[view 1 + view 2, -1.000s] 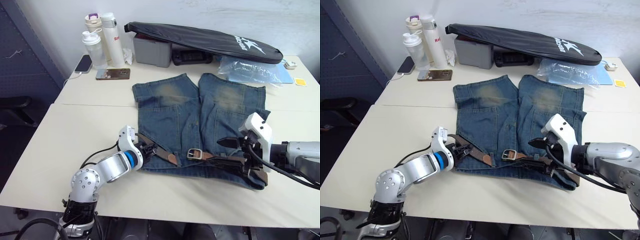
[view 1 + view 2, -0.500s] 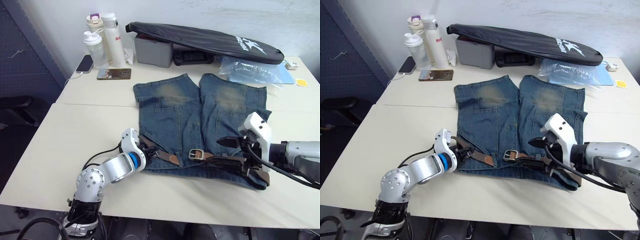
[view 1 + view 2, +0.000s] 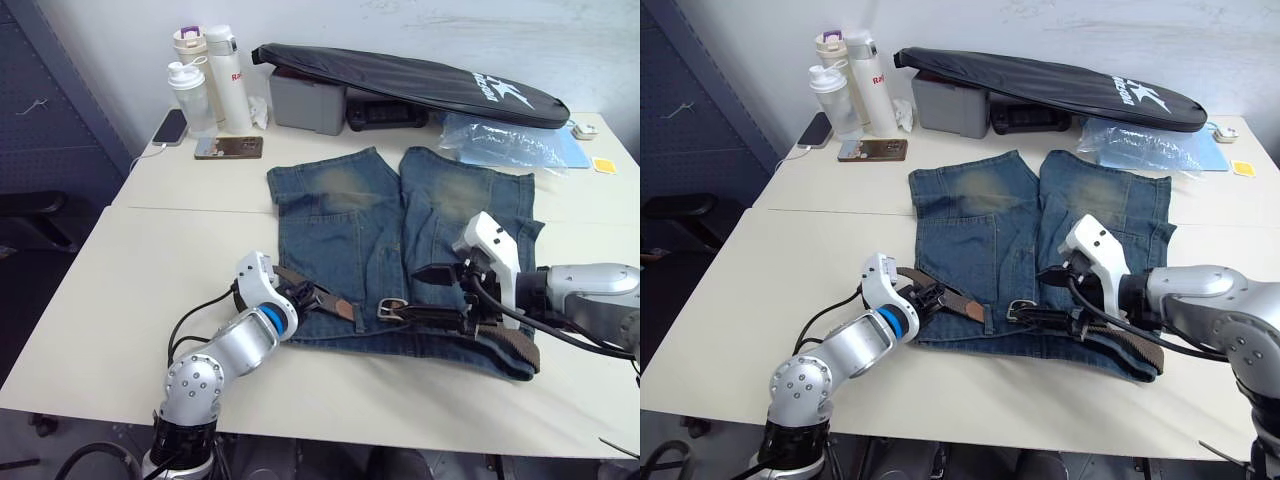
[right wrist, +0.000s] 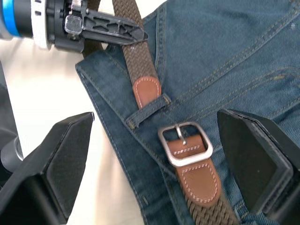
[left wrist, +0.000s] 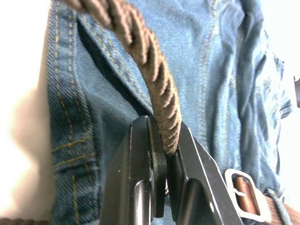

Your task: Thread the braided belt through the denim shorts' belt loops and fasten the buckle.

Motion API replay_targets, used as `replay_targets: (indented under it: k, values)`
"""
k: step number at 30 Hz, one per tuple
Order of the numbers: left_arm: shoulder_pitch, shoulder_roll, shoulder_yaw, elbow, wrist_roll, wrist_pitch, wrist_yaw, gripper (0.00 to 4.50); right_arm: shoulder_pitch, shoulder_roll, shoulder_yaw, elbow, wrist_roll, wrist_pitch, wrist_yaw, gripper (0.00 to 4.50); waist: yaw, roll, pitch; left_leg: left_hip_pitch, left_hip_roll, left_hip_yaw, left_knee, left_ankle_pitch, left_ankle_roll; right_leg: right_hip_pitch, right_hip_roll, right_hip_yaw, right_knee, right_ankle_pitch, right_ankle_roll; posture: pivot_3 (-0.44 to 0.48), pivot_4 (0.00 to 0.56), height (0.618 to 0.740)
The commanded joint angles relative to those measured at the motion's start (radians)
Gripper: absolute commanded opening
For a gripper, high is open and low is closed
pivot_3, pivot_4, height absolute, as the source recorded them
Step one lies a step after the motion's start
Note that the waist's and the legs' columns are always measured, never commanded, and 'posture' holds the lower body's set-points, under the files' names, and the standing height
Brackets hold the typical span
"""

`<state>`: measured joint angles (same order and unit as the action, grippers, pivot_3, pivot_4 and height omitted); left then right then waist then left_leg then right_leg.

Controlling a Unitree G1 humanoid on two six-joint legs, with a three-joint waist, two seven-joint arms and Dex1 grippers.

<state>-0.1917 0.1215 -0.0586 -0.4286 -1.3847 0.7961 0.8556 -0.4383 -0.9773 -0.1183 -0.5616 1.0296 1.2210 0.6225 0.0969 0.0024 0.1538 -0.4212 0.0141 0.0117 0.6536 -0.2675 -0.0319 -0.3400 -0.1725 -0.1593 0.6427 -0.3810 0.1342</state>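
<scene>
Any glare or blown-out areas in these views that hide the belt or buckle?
Left wrist view: the table is washed out to white beside the shorts, but the belt in the left tool reads fine. Right wrist view: the buckle shows a mild sheen, nothing hidden. Left eye view: even light, soft shadows only.

The shorts [image 3: 400, 230] are faded blue denim with yellowish worn patches and orange stitching. The belt [image 4: 138, 58] is dark-brown braid with a reddish-brown tip. The buckle [image 4: 184, 144] is silver.
</scene>
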Motion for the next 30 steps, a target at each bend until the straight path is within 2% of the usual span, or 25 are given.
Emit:
replay_targets:
  k: [1,7,16,23,25,26,28,30]
  values:
    - [0.019,-0.033,-0.025,-0.044,0.0,0.001,-0.002,0.0,-0.033,-0.032,0.007,0.01,-0.016,-0.009,0.04,4.46,0.003,0.0,0.0,0.0,0.0,0.0,0.0,0.0,0.0,0.0,0.0,0.0,0.0,0.0,0.0,0.0,0.15,0.645]
    - [0.068,-0.085,-0.04,-0.012,-0.035,0.015,0.026,0.0,-0.062,-0.039,0.031,0.027,-0.043,-0.011,0.072,4.46,0.008,0.0,0.0,0.0,0.0,0.0,0.001,-0.001,-0.001,0.0,0.0,0.0,-0.001,0.0,0.0,0.0,0.15,0.645]
    - [0.04,-0.167,-0.032,0.092,-0.019,-0.001,-0.036,0.0,-0.104,-0.042,0.061,0.054,-0.088,-0.014,0.118,4.46,0.015,0.0,0.0,-0.001,0.001,0.0,0.005,-0.002,-0.001,0.001,0.001,0.0,-0.001,0.0,0.0,0.0,0.15,0.645]
    - [-0.007,-0.144,-0.009,0.132,-0.036,0.051,-0.07,0.0,-0.076,-0.044,0.053,0.021,-0.106,-0.024,0.119,4.46,0.014,0.001,0.0,-0.002,0.001,0.0,0.006,-0.002,-0.001,0.001,0.001,0.0,-0.003,0.0,0.0,0.0,0.15,0.645]
    - [-0.024,-0.133,-0.006,0.133,-0.059,0.073,-0.083,0.88,-0.06,-0.047,0.057,0.002,-0.122,-0.037,0.116,4.5,0.014,0.0,0.0,-0.002,0.001,0.0,0.006,-0.002,-0.001,0.002,0.001,0.0,-0.003,0.0,0.0,0.0,0.15,0.645]
    - [-0.034,-0.126,-0.002,0.134,-0.075,0.087,-0.086,1.1,-0.052,-0.045,0.057,-0.005,-0.128,-0.042,0.114,4.5,0.014,0.001,0.0,-0.002,0.001,0.0,0.005,-0.002,-0.001,0.002,0.001,0.0,-0.003,0.0,0.0,0.0,0.15,0.645]
    - [-0.05,-0.107,0.005,0.136,-0.103,0.11,-0.089,1.95,-0.04,-0.039,0.057,-0.013,-0.136,-0.05,0.111,4.5,0.012,0.001,0.0,-0.002,0.001,0.001,0.005,-0.002,-0.001,0.001,0.001,0.0,-0.003,0.0,0.0,0.0,0.15,0.645]
    - [-0.061,-0.091,0.009,0.138,-0.123,0.126,-0.091,3.1,-0.032,-0.035,0.056,-0.017,-0.145,-0.057,0.112,4.5,0.011,0.001,0.0,-0.001,0.001,0.001,0.005,-0.002,-0.001,0.001,0.002,0.0,-0.002,0.0,0.0,0.0,0.15,0.645]
